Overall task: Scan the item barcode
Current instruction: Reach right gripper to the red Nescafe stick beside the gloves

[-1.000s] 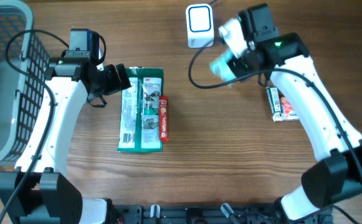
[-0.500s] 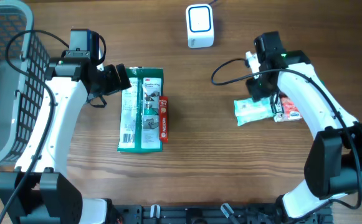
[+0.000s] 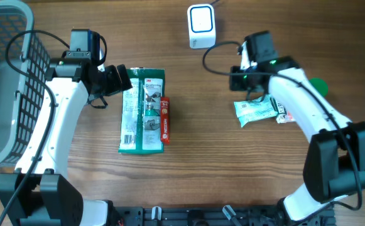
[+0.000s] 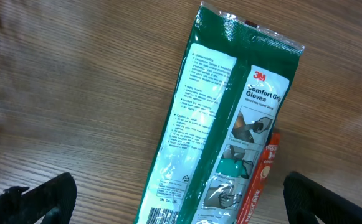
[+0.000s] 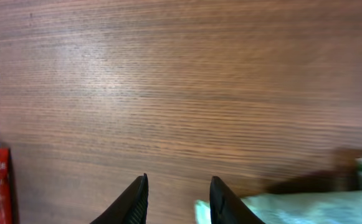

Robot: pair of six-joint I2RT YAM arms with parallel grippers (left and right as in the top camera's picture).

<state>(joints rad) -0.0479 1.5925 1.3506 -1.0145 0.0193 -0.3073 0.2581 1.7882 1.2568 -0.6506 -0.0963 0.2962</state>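
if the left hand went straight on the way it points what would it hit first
Most likely the green gloves pack, lying right in front of the open left hand; how high the hand sits is unclear.

Wood-grain table (image 3: 188, 157). On it:
- grey mesh basket (image 3: 36, 75), far left edge
- green 3M glove pack (image 3: 143, 112), left of centre, lying flat lengthwise
- red stick packet (image 3: 164, 119) touching the glove pack's right edge
- white barcode scanner (image 3: 201, 26) at top centre, cable attached
- pale green wipes pack (image 3: 254, 110) on the right, touching a small red-and-white packet (image 3: 285, 115) that is partly hidden
- green object (image 3: 319, 85) further right, can't identify it
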